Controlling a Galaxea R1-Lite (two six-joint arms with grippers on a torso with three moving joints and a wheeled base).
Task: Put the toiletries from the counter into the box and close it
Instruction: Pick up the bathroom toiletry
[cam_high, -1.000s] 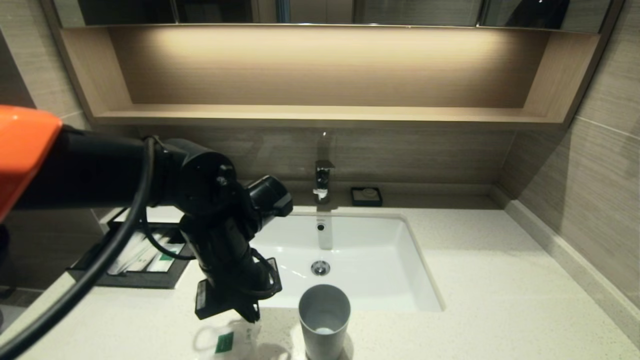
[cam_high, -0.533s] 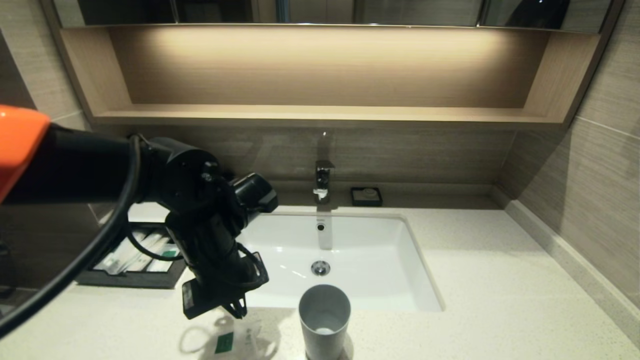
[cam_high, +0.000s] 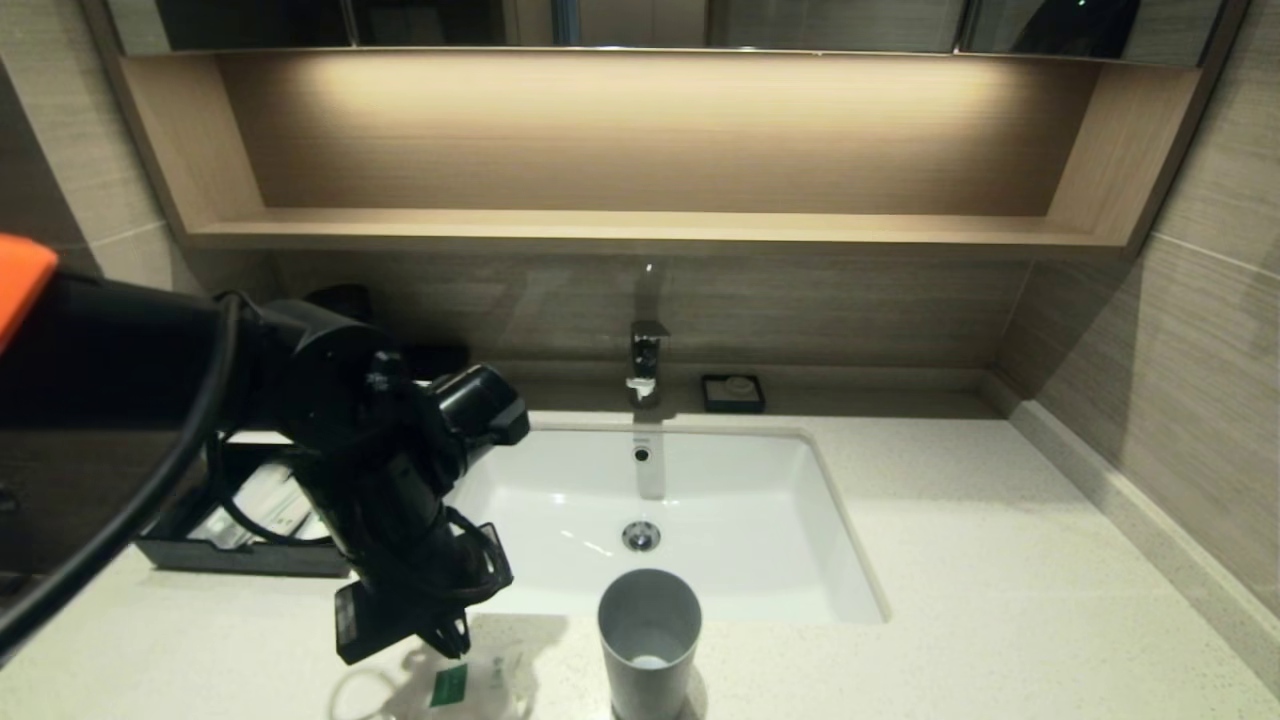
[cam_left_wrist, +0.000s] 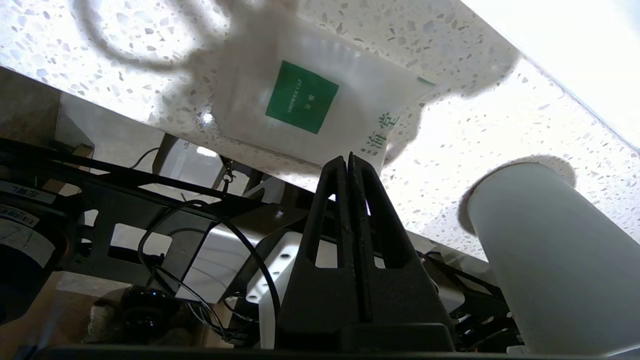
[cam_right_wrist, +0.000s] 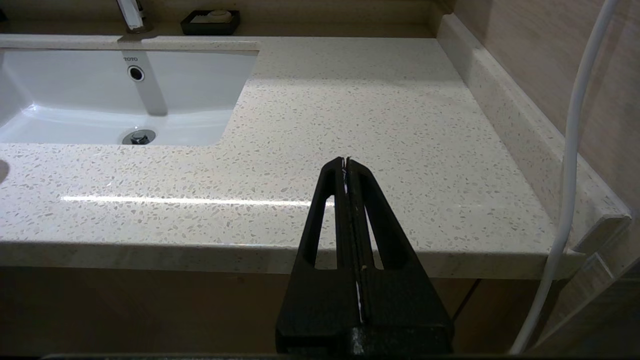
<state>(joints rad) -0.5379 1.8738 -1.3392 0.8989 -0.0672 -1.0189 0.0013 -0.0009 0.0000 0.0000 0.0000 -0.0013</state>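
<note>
One squarish packet (cam_left_wrist: 320, 107), one cup (cam_high: 648, 640)

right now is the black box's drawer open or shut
Open: in the head view the drawer sticks out toward the counter's front edge, with white packets visible inside behind the left arm.

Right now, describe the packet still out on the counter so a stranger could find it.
Start at the white sink; on the counter strip before it stands a grey cup. Left of the cup lies the squarish packet, flat, translucent, with a green square label.
</note>
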